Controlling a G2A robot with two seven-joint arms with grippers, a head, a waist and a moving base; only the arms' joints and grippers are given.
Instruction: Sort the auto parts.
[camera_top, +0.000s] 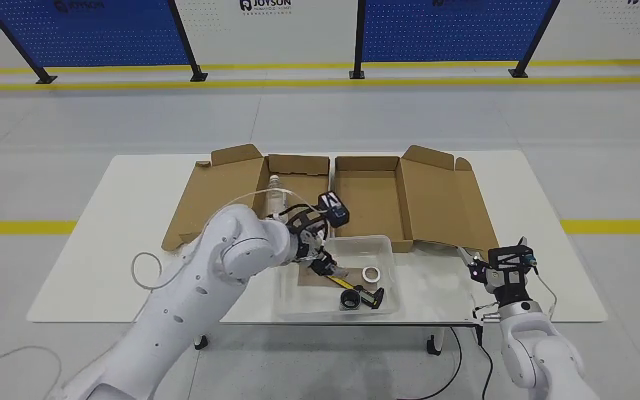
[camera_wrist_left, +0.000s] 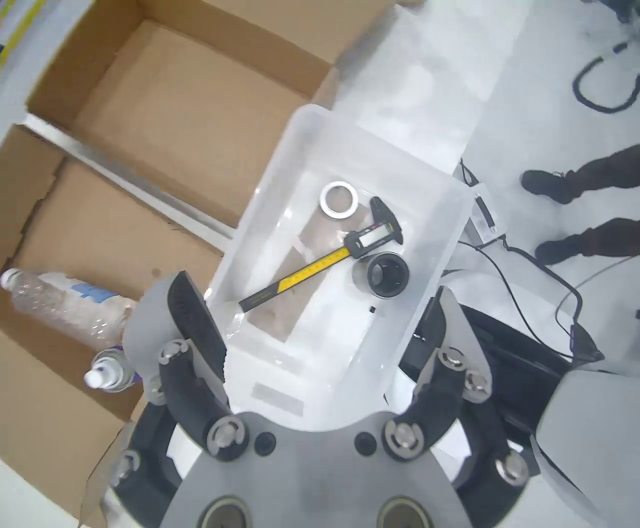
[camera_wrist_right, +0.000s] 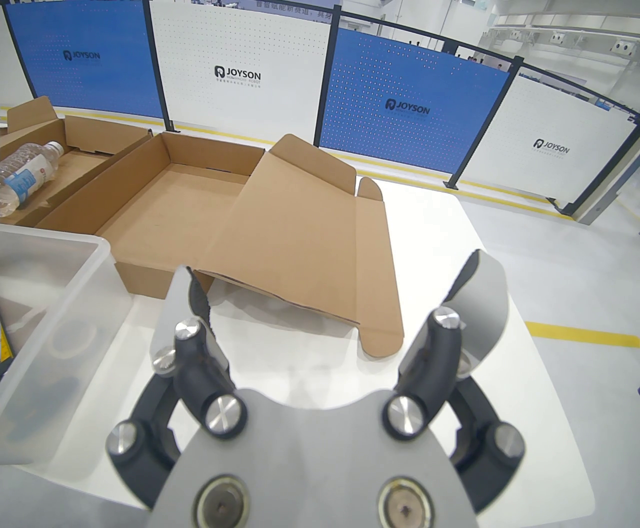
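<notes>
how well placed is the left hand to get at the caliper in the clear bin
Probably yes. The left hand hangs open above the clear bin, which has no lid, and the caliper lies uncovered inside. A black cylinder sits close beside its head, so the yellow bar looks the freer spot.

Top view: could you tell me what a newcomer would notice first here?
A clear bin at the near edge of the table holds a yellow caliper, a white ring and a black cylinder, with the left gripper, jaws open, above it. Behind stand two open cardboard boxes, one holding bottles.
</notes>
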